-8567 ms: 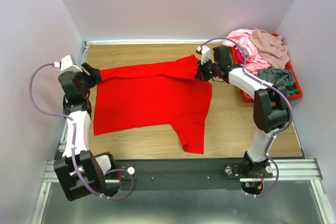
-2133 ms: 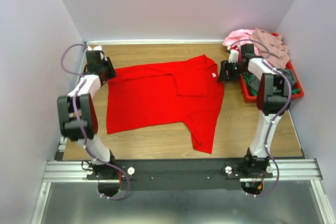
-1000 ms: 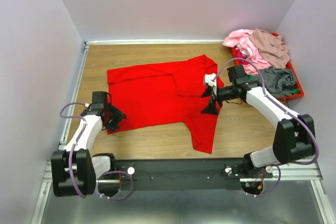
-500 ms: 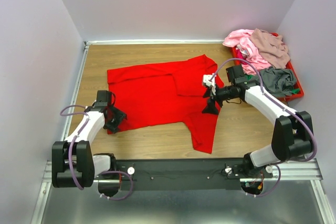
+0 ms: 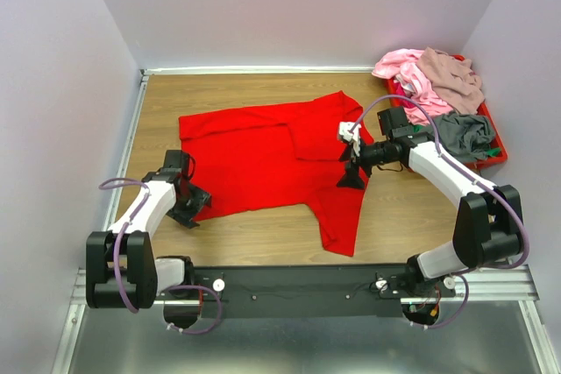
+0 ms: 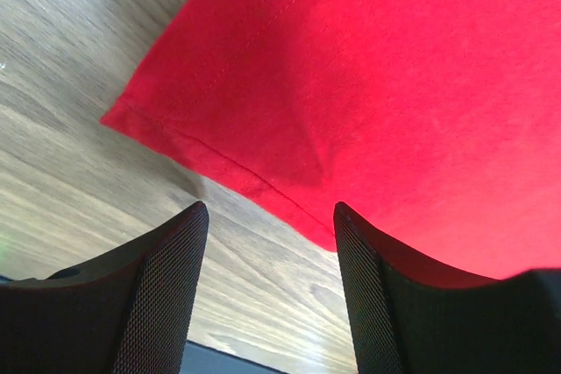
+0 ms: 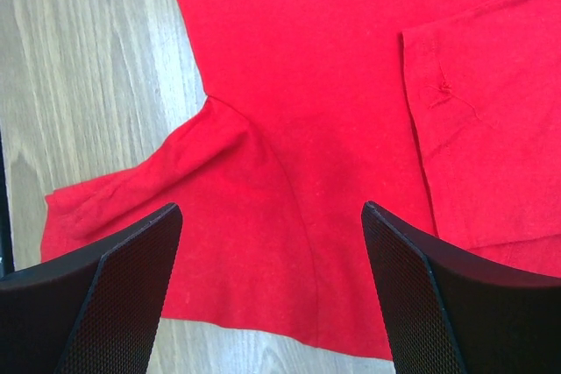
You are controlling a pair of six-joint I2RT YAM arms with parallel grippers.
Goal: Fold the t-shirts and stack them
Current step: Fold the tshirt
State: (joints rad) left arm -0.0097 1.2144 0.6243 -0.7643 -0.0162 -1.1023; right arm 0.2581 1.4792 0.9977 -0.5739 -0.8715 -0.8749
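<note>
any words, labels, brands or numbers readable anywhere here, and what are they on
None can be read in any view.
red t-shirt: plain fabric, no print, and no neck label shows.
piled t-shirts: plain colours, no lettering visible.
red tray: no marking visible.
Both arms: no legible lettering at this size.

I see the red t-shirt (image 5: 254, 159) spread flat mid-table, its far-right sleeve folded inward. The pink t-shirt (image 5: 401, 67), beige t-shirt (image 5: 449, 76) and grey t-shirt (image 5: 460, 133) lie heaped far right.
</note>
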